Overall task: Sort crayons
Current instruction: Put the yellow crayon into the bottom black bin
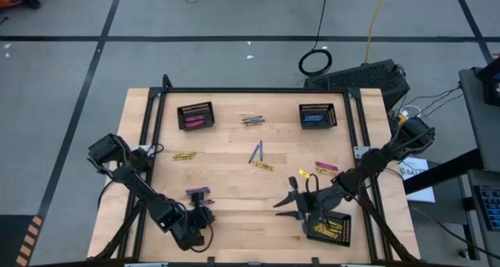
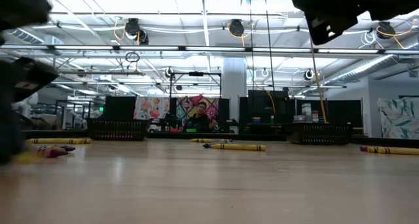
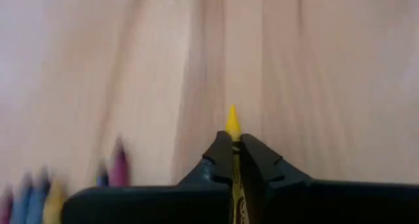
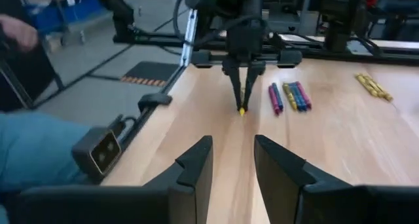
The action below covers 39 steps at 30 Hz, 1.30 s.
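Note:
My left gripper is near the table's front edge, left of centre, shut on a yellow crayon. The right wrist view shows it too, the left gripper slanting down at the wood. Just beyond it lies a small pile of pink and blue crayons. My right gripper hovers open above the near right of the table with nothing between its fingers, beside a black basket holding yellow crayons. More crayons lie scattered: yellow ones, a mixed group, blue ones and pink ones. My left gripper pinches the yellow crayon between its two fingers, close behind its pointed end. The crayon lies along the fingers, and its tip sticks out past them. The fingers slant down at the table. Its tip is at the wood; whether it touches, I cannot tell.
A black basket with pink crayons stands at the far left and another with blue crayons at the far right. A black frame runs round the tabletop. Bare wood lies between my two grippers. A person's sleeve shows beyond the table's edge.

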Motion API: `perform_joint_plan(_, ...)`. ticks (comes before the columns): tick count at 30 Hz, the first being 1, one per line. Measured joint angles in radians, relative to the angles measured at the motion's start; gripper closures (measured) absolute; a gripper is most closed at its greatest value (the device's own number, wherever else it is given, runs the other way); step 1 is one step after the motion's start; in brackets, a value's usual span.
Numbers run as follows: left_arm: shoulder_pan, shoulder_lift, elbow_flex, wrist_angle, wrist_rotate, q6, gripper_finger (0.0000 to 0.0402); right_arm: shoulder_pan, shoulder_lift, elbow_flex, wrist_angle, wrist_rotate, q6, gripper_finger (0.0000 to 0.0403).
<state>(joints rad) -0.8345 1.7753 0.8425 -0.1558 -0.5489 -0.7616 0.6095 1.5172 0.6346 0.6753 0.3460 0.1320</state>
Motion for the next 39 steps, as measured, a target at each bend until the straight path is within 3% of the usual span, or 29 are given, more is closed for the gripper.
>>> perform_joint_plan(3,-0.001,-0.005,0.002,0.187,-0.189,0.110,0.0401,0.015,0.026,0.000,0.057,0.051,-0.021,0.0303)
perform_joint_plan(6,0.013,-0.004,0.003,0.438,-0.283,0.324,0.0400,0.021,0.068,0.000,0.123,0.069,-0.028,0.0303)
perform_joint_plan(11,0.052,-0.006,0.003,0.925,-0.252,0.822,0.0400,0.014,0.175,0.001,0.302,0.052,0.072,0.0303)
perform_joint_plan(17,0.115,-0.007,0.004,1.282,-0.087,1.182,0.0401,0.002,0.293,0.112,0.416,0.088,-0.175,0.0288)
perform_joint_plan(21,0.148,-0.009,0.005,1.422,-0.011,1.245,0.0401,0.000,0.315,0.237,0.375,0.164,-0.345,0.0261)
perform_joint_plan(27,0.151,-0.009,0.015,1.483,-0.001,1.275,0.0401,0.027,0.288,0.353,0.319,0.324,-0.493,0.0237)
perform_joint_plan(39,0.146,-0.009,0.048,1.439,0.026,1.296,0.0401,0.014,0.298,0.440,0.251,0.276,-0.476,0.0258)
